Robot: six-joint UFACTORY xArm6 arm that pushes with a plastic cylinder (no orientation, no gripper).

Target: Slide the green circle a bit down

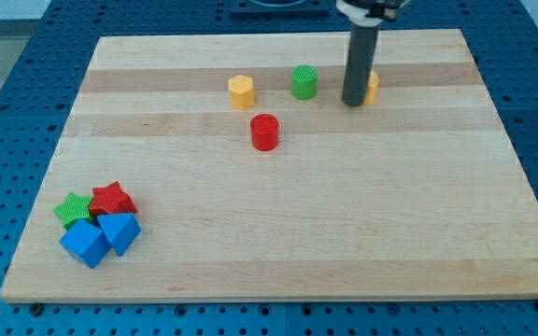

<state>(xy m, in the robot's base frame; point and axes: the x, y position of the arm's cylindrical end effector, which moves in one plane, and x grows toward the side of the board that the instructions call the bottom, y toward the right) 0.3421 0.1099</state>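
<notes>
The green circle (304,82) stands near the top middle of the wooden board (344,215). My tip (354,102) rests on the board just to the right of it, a short gap apart. The rod rises straight up from the tip and hides most of a yellow block (372,87) right behind it. A yellow hexagon (241,91) sits to the left of the green circle. A red circle (264,132) sits below and between those two.
At the bottom left several blocks are clustered: a green star (73,208), a red star (112,199), a blue block (84,244) and another blue block (120,231). A blue pegboard table (17,121) surrounds the board.
</notes>
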